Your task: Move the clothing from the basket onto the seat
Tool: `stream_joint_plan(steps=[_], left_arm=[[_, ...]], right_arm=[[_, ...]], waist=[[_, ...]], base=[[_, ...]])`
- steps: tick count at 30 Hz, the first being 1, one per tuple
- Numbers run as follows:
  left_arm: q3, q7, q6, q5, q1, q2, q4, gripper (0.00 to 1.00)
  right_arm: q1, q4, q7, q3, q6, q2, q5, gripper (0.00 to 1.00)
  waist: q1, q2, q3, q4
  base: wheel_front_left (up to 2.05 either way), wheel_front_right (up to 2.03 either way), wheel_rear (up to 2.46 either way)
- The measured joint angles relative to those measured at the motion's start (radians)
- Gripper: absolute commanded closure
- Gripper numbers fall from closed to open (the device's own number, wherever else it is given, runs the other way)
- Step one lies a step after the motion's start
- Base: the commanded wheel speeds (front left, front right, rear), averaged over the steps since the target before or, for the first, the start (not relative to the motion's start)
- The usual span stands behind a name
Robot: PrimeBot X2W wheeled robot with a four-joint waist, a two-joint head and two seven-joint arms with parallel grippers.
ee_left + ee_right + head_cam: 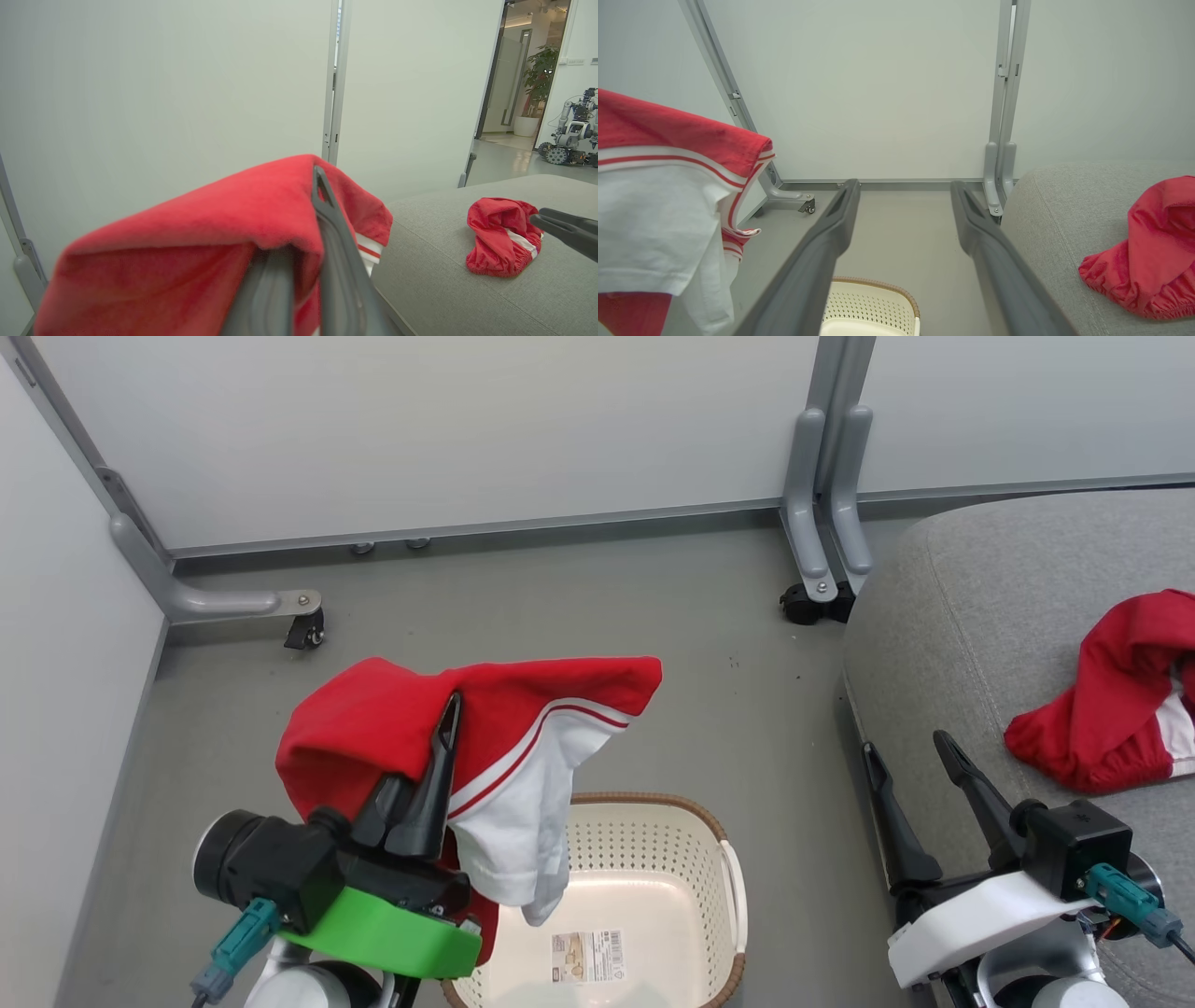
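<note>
Basket (653, 807) near centre, floor bare. Left end effector (452, 705) clamped on red garment (373, 728), draped above the basket's left rim. Right end effector (906, 744) wide, holding nothing. Plan: swing right with the hem clear of the seat (980, 579) edge, then release beside garment 2 (1102, 709), far right.

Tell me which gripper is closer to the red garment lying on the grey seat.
Right. The right gripper hangs open at the edge of the seat, just beside that garment. The left gripper is by the basket, shut on the other garment, farther away.
</note>
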Motion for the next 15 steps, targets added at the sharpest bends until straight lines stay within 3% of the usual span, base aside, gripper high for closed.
stream_joint_plan(steps=[15], left_arm=[[-0.013,-0.001,0.004,-0.003,-0.001,0.004,0.0,1.0]], right_arm=[[-0.001,0.012,0.012,0.04,0.0,-0.004,0.019,0.0]], waist=[[0.0,0.0,-0.005,0.005]], base=[[0.0,0.0,0.0]])
